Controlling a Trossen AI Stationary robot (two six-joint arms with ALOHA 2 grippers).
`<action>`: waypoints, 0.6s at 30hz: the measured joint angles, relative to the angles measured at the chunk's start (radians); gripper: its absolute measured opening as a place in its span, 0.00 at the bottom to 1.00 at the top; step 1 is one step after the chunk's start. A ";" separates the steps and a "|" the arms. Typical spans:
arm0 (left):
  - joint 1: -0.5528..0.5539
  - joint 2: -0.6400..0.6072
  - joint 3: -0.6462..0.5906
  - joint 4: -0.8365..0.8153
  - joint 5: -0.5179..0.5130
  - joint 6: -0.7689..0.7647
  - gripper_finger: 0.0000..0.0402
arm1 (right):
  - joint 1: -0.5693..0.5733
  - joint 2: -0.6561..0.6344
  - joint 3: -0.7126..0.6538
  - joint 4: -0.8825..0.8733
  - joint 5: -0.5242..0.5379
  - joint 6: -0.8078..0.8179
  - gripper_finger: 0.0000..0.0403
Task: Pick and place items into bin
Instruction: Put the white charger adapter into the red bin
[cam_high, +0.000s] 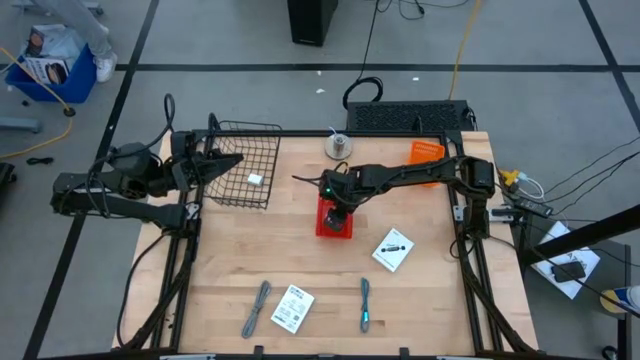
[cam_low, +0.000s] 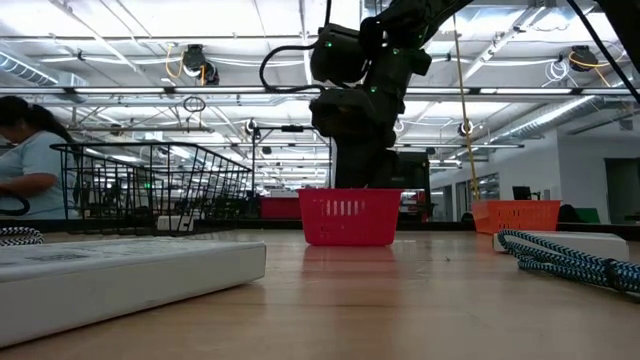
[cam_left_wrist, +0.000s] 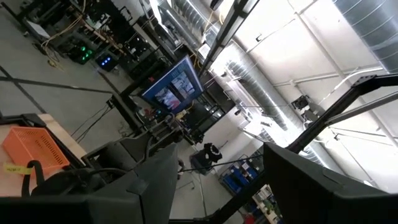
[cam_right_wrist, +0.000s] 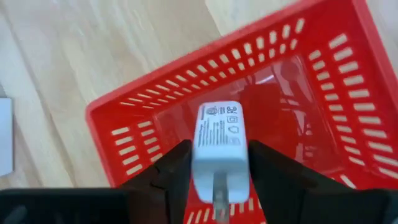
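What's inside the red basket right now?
Nothing visible inside the red basket: its floor shows bare. The right gripper holds a white charger block just above it; the block and jaws hide part of the floor.

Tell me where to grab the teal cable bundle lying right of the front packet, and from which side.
Grip the teal cable bundle at mid-length, coming straight down from above, fingers closing across its narrow width. It lies flat on the table, running front to back, apart from the packet, so both long sides look free. The right gripper holds a white block over the red bin.
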 joint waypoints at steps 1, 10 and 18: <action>0.000 0.000 0.000 0.000 0.001 -0.001 0.60 | 0.000 0.000 0.000 0.001 -0.001 -0.010 0.38; 0.001 0.000 0.000 -0.006 0.001 0.000 0.60 | 0.000 -0.025 0.000 -0.003 -0.052 0.013 0.36; 0.075 -0.029 0.014 -0.218 0.001 0.067 0.60 | 0.006 -0.164 0.000 -0.046 -0.079 0.068 0.37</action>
